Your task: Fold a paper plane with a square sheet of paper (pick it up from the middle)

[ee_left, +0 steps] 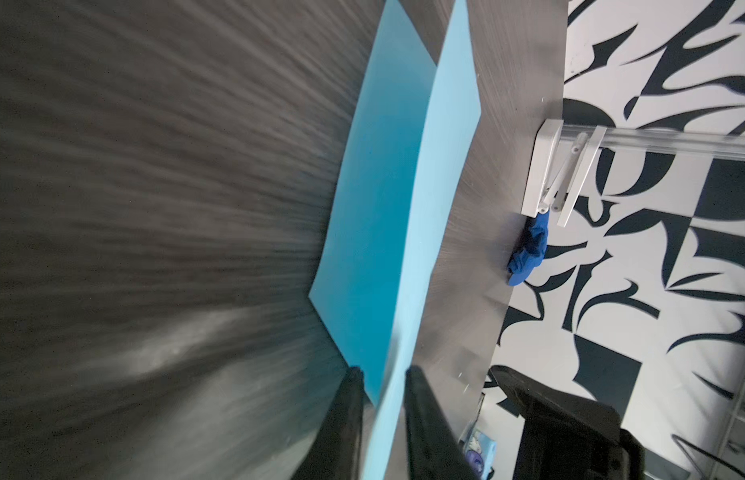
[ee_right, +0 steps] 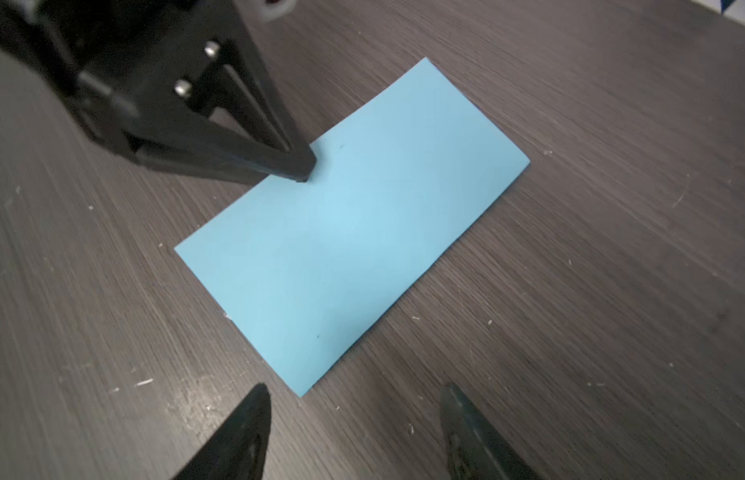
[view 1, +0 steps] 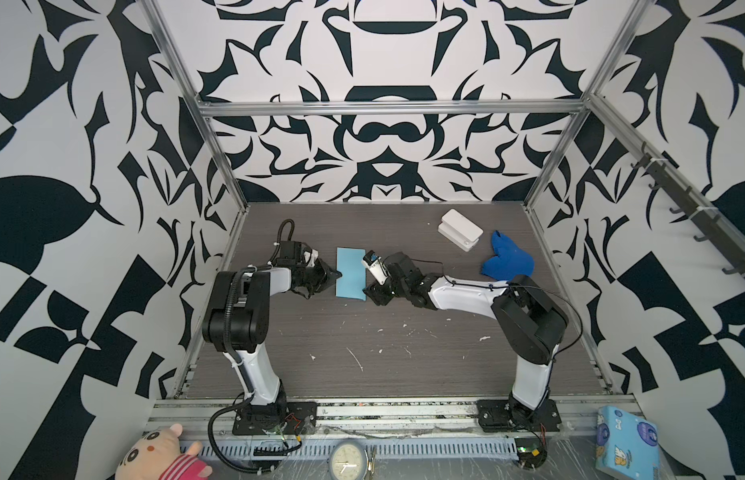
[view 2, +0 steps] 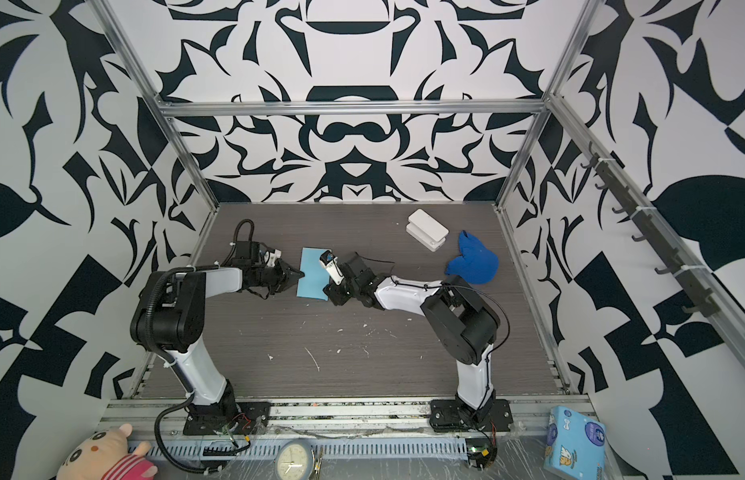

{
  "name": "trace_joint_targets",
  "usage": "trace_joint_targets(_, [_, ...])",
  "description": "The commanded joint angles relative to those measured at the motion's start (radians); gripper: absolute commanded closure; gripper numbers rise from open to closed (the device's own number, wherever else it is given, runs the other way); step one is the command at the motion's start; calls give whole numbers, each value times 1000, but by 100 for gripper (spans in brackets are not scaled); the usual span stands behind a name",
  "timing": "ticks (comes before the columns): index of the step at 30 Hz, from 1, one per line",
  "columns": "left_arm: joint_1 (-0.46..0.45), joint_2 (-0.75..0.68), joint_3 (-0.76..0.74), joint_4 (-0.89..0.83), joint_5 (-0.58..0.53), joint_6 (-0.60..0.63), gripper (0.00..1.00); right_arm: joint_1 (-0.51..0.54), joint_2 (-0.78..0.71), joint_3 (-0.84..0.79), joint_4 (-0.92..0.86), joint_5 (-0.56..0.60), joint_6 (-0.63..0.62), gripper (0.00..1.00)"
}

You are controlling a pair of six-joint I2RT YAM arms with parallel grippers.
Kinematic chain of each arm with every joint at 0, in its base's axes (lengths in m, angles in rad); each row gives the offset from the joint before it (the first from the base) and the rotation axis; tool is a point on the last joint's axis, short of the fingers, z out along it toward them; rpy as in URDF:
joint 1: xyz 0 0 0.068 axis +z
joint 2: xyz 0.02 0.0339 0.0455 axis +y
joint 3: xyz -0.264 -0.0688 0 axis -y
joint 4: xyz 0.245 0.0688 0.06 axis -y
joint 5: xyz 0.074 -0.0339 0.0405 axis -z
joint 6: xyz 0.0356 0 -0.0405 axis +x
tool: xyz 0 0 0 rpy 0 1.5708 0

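The square sheet of paper (view 1: 351, 272) (view 2: 312, 274) lies folded in half as a light-blue rectangle on the dark table. No paper plane is in view. My left gripper (view 1: 339, 274) (view 2: 302, 274) is at the middle of its left long edge. In the right wrist view the left gripper (ee_right: 305, 172) has its tips pinched on that edge of the paper (ee_right: 354, 224). In the left wrist view the upper layer (ee_left: 441, 166) rises off the lower one (ee_left: 375, 208) and runs between the left gripper's (ee_left: 383, 374) fingers. My right gripper (ee_right: 354, 390) (view 1: 367, 293) stands open just off the paper's near right corner, holding nothing.
A white box (view 1: 460, 228) and a royal-blue cloth lump (view 1: 508, 259) lie at the back right of the table. Outside the front rail are a printed light-blue box (view 1: 626, 440), a plush toy (view 1: 154, 453) and a clock (view 1: 348, 459). Metal frame posts border the table.
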Motion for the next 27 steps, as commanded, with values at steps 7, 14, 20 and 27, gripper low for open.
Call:
trace_joint_targets(7, [-111, -39, -20, -4, -73, -178, 95, 32, -96, -147, 211, 60, -277, 36])
trace_joint_targets(14, [-273, -140, -26, -34, -278, -373, 94, 32, -222, -339, 322, -8, -393, 37])
trace_joint_targets(20, [-324, -141, -8, -58, -353, -432, 94, 39, -255, -375, 332, -60, -378, 39])
trace_joint_targets(27, [-330, -132, -3, -70, -361, -451, 94, 79, -178, -360, 441, 6, -390, 43])
